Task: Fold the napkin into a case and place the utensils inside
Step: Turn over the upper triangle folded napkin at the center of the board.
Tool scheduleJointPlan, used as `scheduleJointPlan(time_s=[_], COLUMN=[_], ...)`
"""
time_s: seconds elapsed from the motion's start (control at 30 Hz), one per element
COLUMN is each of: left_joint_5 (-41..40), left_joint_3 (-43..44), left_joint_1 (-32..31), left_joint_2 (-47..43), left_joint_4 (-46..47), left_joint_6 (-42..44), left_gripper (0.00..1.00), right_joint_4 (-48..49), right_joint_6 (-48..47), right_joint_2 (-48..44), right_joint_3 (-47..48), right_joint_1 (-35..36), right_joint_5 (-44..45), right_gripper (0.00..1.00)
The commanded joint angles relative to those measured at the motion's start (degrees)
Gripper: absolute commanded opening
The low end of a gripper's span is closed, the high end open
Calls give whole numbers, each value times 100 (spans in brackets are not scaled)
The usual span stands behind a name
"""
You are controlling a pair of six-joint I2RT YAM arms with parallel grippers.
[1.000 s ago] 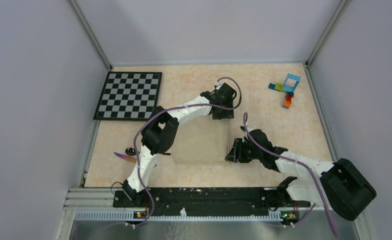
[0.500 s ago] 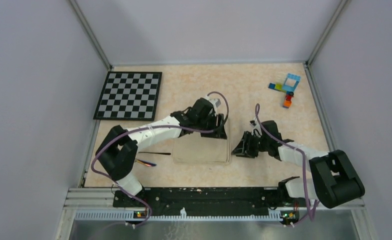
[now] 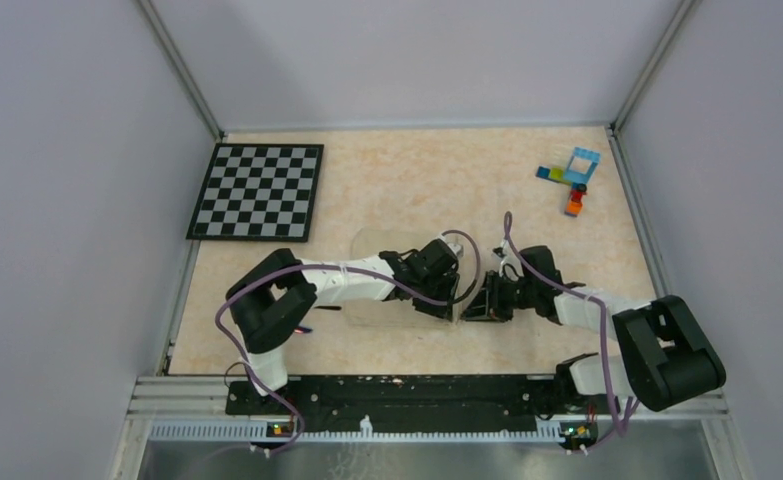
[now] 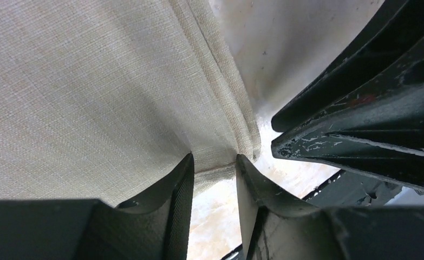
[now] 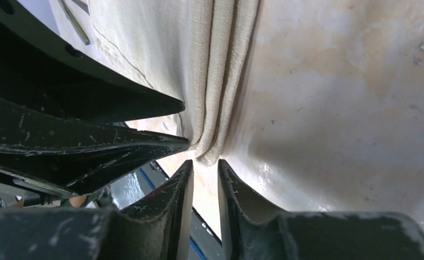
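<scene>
Left hand (image 4: 214, 161): spread, straddling the napkin (image 4: 90, 81) corner; I reckon to pinch it for folding.
Right hand (image 5: 204, 165): narrowly parted at the layered edge, likely steadying it.

I find nothing to read: no words, numbers, labels, brand marks or signs show in any of my views. The napkin (image 4: 90, 81) is plain woven cloth. The chequered board (image 3: 257, 190), beyond the napkin and to its left, carries only black and white squares. The toy bricks (image 3: 574, 178), beyond the napkin and to its right, are too small for me to tell any marking on them.
</scene>
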Motion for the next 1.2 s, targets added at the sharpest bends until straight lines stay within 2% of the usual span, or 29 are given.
scheduleJointPlan(time_s=[0.0, 0.37, 0.5, 0.57, 0.63, 0.7, 0.73, 0.8, 0.93, 1.03, 1.17], left_joint_5=[-303, -131, 184, 248, 166, 42, 5, -135, -604, -680, -701], left_joint_3=[331, 598, 411, 268, 179, 74, 30, 15, 156, 208, 67], left_joint_1=[-111, -236, -278, -275, -276, -275, -276, -270, -208, -83, -37], left_joint_2=[115, 419, 274, 95, -73, -282, -372, -496, -587, -671, -805], left_joint_4=[-52, -100, 204, 338, 320, 313, 311, 248, -66, -39, 75], left_joint_6=[85, -6, -149, -262, -360, -471, -511, -569, -653, -704, -890], left_gripper=[38, 17, 9, 9, 9, 12, 20, 27, 44, 47, 46], right_joint_4=[187, 1280, 1679, 1435, 677, 261, 108, -95, -107, 270, 643], right_joint_6=[-195, 206, 474, 327, 110, 5, -42, -104, -111, 56, 151], right_joint_2=[10, 742, 843, 738, 515, 289, 212, 165, 527, 1116, 1898], right_joint_3=[-58, -251, -318, -219, -80, 16, 98, 321, 1010, 1633, 2325], right_joint_1=[-7, 382, 480, 438, 249, -51, -195, -388, -641, -794, -802], right_joint_5=[-66, -5, -59, 75, 387, 588, 669, 820, 982, 827, 803], right_gripper=[20, 7, 2, 1, 3, 10, 16, 26, 35, 36, 37])
